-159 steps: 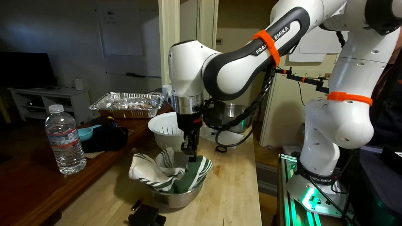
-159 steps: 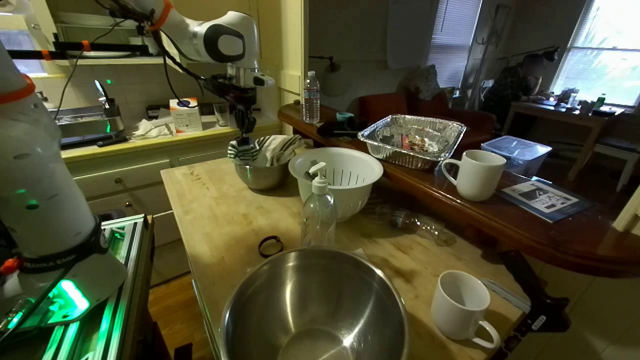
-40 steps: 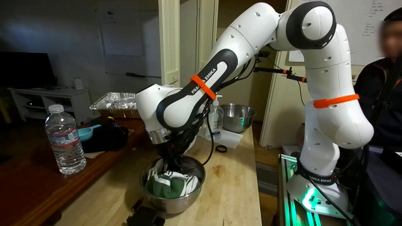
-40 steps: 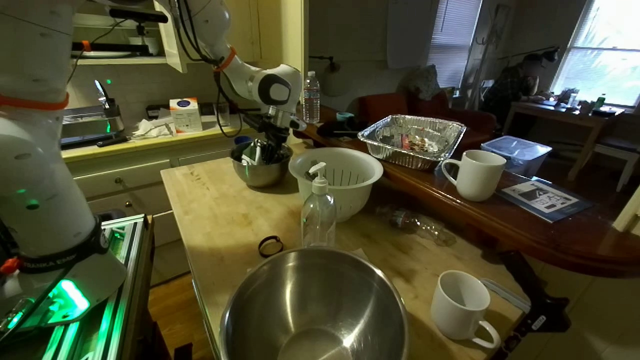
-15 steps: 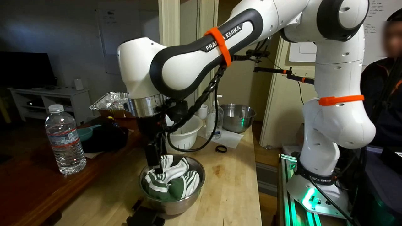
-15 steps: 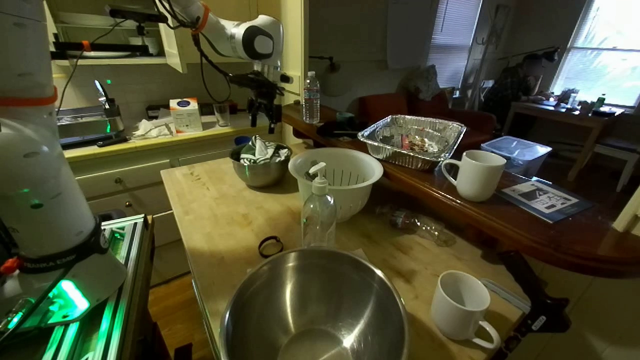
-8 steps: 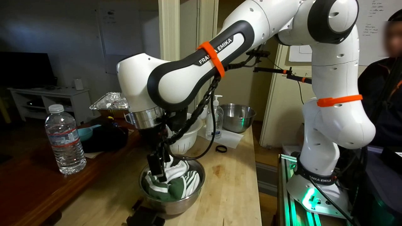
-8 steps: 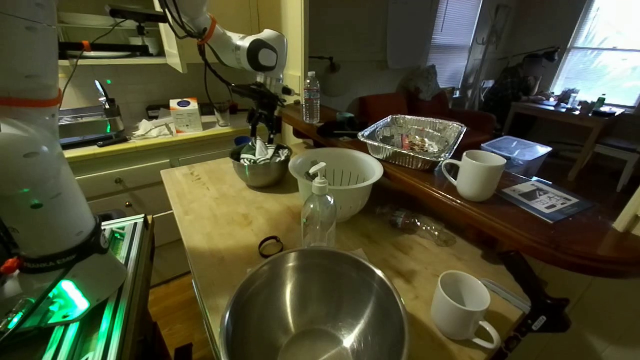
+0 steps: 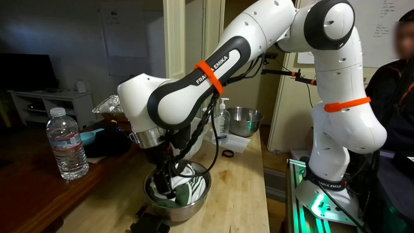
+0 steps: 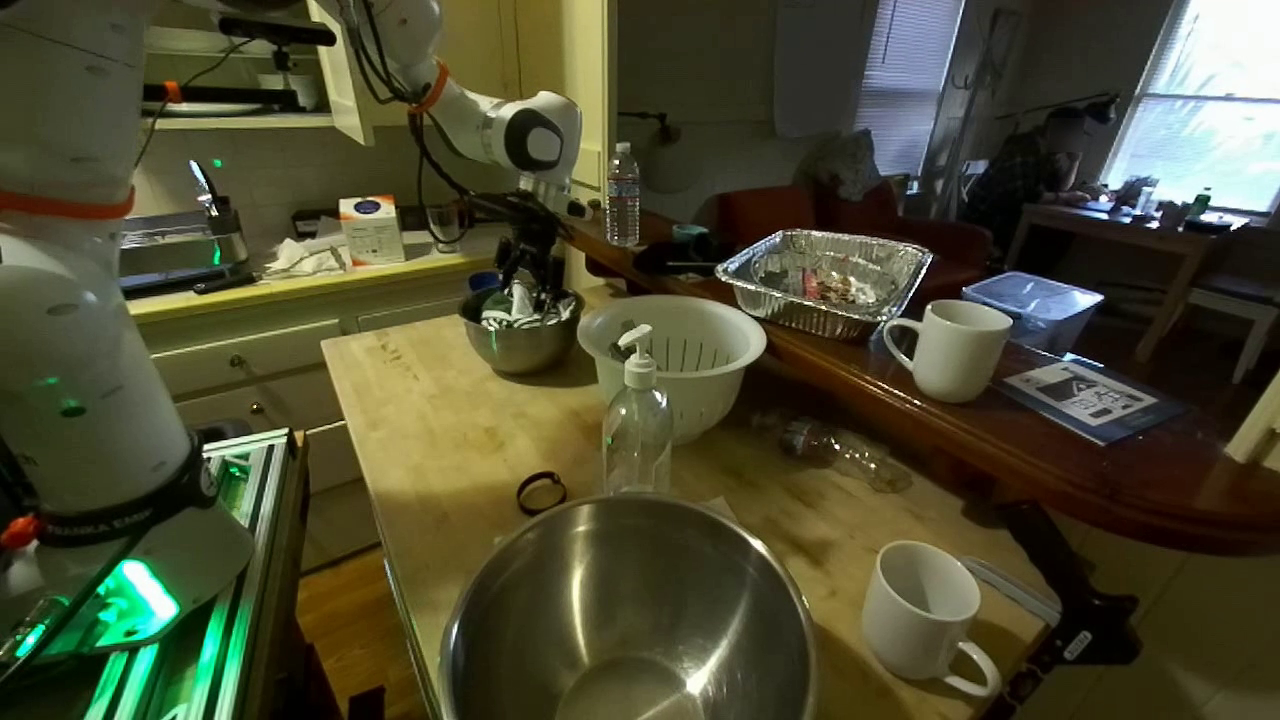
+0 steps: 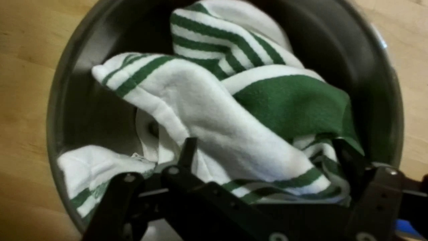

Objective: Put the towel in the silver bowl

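The white towel [image 11: 214,110] with green stripes and a broad green band lies bunched inside the silver bowl [image 11: 393,110]. One towel corner reaches the bowl's wall at the lower left of the wrist view. In both exterior views the bowl [image 9: 179,212] stands upright on the wooden counter, and the towel [image 10: 520,312] shows inside its rim. My gripper [image 11: 269,147] points down into the bowl with its jaws wide apart. Folds of the towel lie between the fingers [image 11: 189,152], not pinched. Whether the fingertips touch the cloth I cannot tell.
Beside the bowl stands a white ribbed colander [image 10: 670,370], with a pump bottle [image 10: 638,430] and a larger metal bowl [image 10: 630,600] beyond. A black device [image 9: 150,223] sits close to the silver bowl. A water bottle [image 9: 67,145] stands on the raised dark ledge.
Earlier the towel was draped over the bowl's rim; now it is gathered inside. Over the last second my open gripper has come down from above the bowl into it.
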Controlling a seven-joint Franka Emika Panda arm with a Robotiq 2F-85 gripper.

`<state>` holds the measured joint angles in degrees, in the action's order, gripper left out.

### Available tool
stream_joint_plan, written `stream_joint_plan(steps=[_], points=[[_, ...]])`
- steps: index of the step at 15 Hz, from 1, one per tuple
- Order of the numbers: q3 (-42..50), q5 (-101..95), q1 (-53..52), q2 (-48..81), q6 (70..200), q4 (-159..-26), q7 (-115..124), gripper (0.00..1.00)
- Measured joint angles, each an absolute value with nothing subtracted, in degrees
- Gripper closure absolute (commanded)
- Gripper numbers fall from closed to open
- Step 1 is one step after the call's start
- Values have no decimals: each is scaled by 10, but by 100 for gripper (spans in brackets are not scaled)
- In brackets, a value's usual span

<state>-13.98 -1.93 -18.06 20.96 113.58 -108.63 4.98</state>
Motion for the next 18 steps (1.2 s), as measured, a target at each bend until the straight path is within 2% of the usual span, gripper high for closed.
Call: stream_joint_plan(steps=[9, 18], points=[[-113, -65, -215, 333, 1102, -994, 90, 0], [-134, -60, -228, 327, 1077, -971, 78, 0]])
